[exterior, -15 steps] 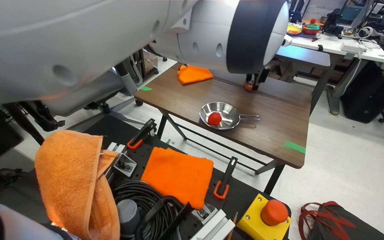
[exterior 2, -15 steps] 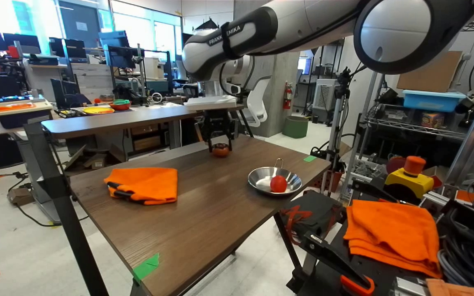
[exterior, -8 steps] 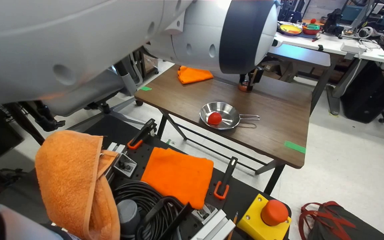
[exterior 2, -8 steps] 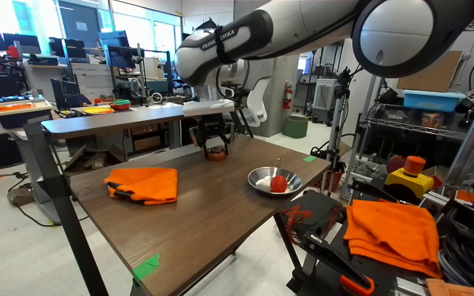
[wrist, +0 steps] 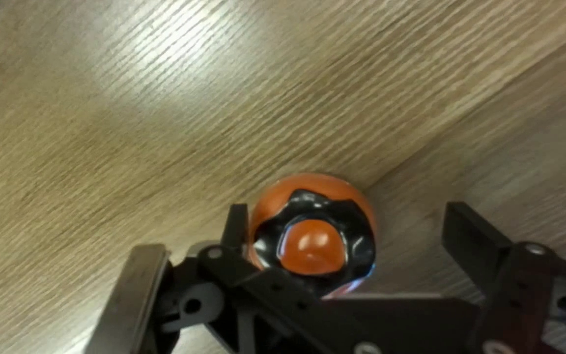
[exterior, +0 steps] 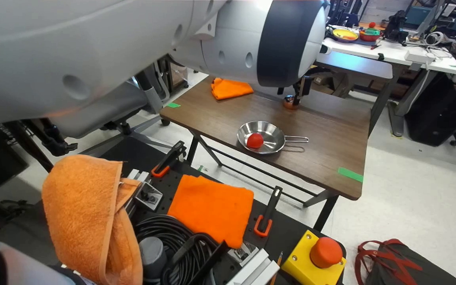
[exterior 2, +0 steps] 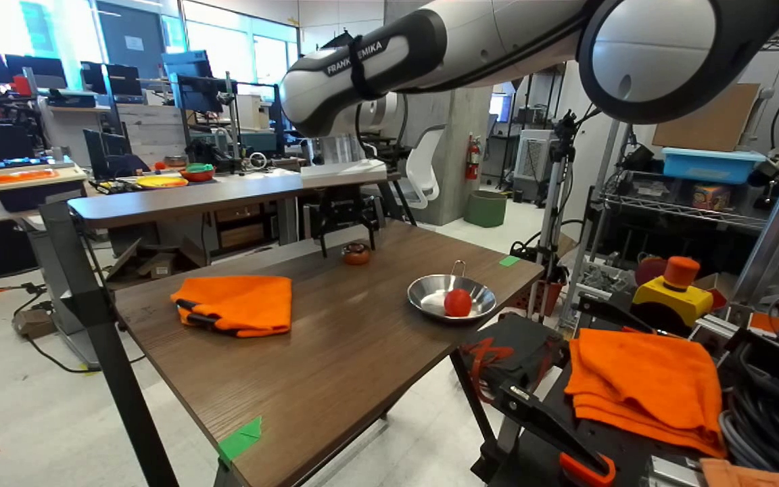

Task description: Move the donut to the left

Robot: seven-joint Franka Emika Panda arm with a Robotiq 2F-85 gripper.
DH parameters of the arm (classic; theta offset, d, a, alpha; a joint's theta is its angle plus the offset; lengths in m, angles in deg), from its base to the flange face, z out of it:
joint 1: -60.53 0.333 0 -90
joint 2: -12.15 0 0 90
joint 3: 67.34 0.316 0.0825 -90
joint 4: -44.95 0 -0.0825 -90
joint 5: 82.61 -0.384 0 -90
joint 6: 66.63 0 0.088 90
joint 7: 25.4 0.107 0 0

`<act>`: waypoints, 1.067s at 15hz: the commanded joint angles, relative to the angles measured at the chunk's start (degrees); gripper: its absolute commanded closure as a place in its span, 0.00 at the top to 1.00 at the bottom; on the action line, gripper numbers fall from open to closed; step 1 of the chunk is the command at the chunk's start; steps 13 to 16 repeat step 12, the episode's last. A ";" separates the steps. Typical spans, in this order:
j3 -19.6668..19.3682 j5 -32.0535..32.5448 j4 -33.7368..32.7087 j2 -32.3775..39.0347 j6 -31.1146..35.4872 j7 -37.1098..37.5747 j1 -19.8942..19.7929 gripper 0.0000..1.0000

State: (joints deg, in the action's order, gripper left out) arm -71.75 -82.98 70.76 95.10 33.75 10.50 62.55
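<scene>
The donut (exterior 2: 357, 257) is a small reddish-brown ring with glossy black icing around an orange centre. It rests on the brown table near the far edge, and in an exterior view the donut (exterior: 290, 104) shows partly behind a finger. Around it my gripper (exterior 2: 349, 249) stands open, fingers spread to either side. From the wrist view, the donut (wrist: 312, 246) lies between the fingers, close against or touching the left one in the picture; a wide gap parts it from the right finger (wrist: 474, 231). The gripper's linkage hides its lower edge.
A shiny metal pan (exterior 2: 423, 297) with a red ball (exterior 2: 458, 302) in it sits toward the table's near side, its handle sticking out. An orange cloth (exterior 2: 247, 304) lies folded on the table (exterior 2: 335, 352). Green tape (exterior: 350, 174) marks table corners.
Held in the gripper, the donut moved a little left in both exterior views. Since then the fingers have spread apart and let go of it.
</scene>
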 commanded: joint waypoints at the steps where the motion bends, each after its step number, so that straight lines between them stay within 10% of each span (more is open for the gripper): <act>1: 1.27 -0.11 0.33 -2.95 -1.49 -7.60 -0.23 1.00; 16: 0.68 -0.97 0.89 -5.86 -1.94 -8.35 -2.80 1.00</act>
